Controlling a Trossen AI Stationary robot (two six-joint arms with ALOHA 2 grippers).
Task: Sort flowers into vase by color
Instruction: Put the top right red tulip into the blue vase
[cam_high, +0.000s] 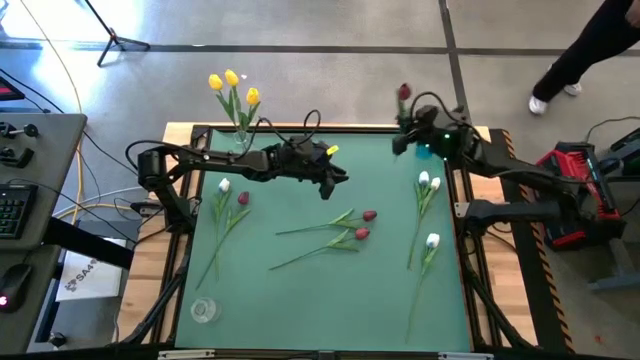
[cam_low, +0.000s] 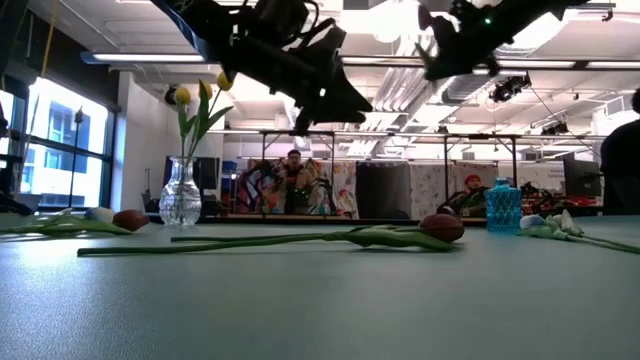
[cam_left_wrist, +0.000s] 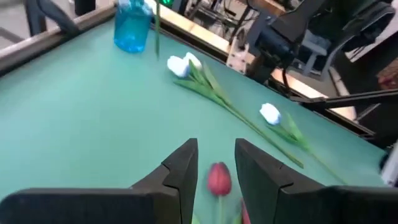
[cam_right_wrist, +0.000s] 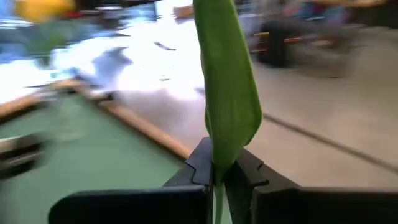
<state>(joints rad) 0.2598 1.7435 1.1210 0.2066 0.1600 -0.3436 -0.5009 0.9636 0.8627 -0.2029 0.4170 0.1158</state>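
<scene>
The dark red tulip (cam_high: 404, 92) held by the right gripper (cam_right_wrist: 219, 171) is high up and to the left of the blue vase (cam_high: 424, 151) at the far right corner of the tabletop (cam_high: 300, 290). The jaws are pinched narrow on its stem and leaf, as the right wrist view shows. Its head sits beyond the tabletop's far edge in the high view.

Taking the blue vase as landmark: two white tulips (cam_high: 428, 183) lie just in front of it, a third white tulip (cam_high: 432, 241) farther toward the near edge. Two more dark red tulips (cam_high: 365, 224) lie well to its left, mid-tabletop. The left gripper (cam_left_wrist: 216, 163) hovers above these with jaws parted narrowly and empty, a red head visible between them in its wrist view. Farthest left of the blue vase, a clear vase (cam_high: 243, 137) holds three yellow tulips (cam_high: 232, 85), with a white and a red flower (cam_high: 233, 194) lying in front of it.

These stems look light, thin and springy, likely to droop or swing. A hold low on the stem, below the leaves, should steer the tip into a vase best; the heads seem soft and are better left alone.
</scene>
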